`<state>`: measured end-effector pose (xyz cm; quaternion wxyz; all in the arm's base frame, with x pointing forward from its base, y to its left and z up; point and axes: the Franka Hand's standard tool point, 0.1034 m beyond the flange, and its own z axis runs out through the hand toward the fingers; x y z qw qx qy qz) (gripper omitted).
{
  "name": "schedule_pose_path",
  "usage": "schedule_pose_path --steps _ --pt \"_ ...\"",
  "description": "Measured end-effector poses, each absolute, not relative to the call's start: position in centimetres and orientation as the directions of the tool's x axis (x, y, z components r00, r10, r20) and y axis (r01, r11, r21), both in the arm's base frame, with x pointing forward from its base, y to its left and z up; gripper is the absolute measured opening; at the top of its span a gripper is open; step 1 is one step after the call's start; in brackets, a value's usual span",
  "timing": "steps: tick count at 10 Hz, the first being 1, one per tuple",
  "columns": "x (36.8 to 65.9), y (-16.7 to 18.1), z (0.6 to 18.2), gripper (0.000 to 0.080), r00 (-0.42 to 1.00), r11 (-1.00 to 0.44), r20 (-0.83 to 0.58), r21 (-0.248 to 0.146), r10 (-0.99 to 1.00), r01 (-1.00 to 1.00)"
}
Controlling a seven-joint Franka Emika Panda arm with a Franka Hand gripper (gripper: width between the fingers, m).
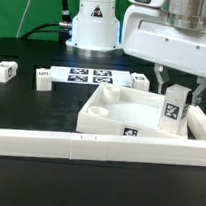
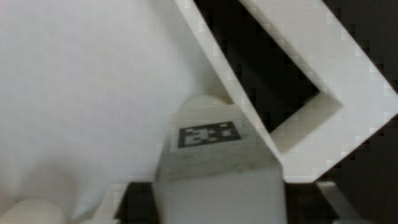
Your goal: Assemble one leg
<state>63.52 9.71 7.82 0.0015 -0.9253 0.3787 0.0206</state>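
Observation:
My gripper (image 1: pixel 175 94) is opening around a leg (image 1: pixel 173 110), a small white block with a black-and-white tag, which stands upright in the near right corner of the large white tray-like piece (image 1: pixel 115 120). In the wrist view the leg (image 2: pixel 217 150) fills the space between my fingers and its tag faces the camera, with the tray piece's rim (image 2: pixel 294 90) beyond it. Two more legs lie on the black table at the exterior view's left, one (image 1: pixel 4 71) near the edge and one (image 1: pixel 43 78) further in.
The marker board (image 1: pixel 91 76) lies behind the tray piece. A white robot base (image 1: pixel 94 25) stands at the back. A long white rail (image 1: pixel 48 144) runs along the front edge of the table.

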Motion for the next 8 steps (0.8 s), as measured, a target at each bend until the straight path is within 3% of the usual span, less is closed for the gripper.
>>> schedule_pose_path --steps 2,3,8 --pt "63.50 9.73 7.76 0.0556 0.712 -0.713 -0.040 0.013 -0.701 -0.701" --pt "63.49 9.73 7.75 0.0621 0.712 -0.713 -0.040 0.013 -0.701 -0.701" --pt "63.46 9.72 7.67 0.0649 0.712 -0.713 -0.041 0.014 -0.701 -0.701"
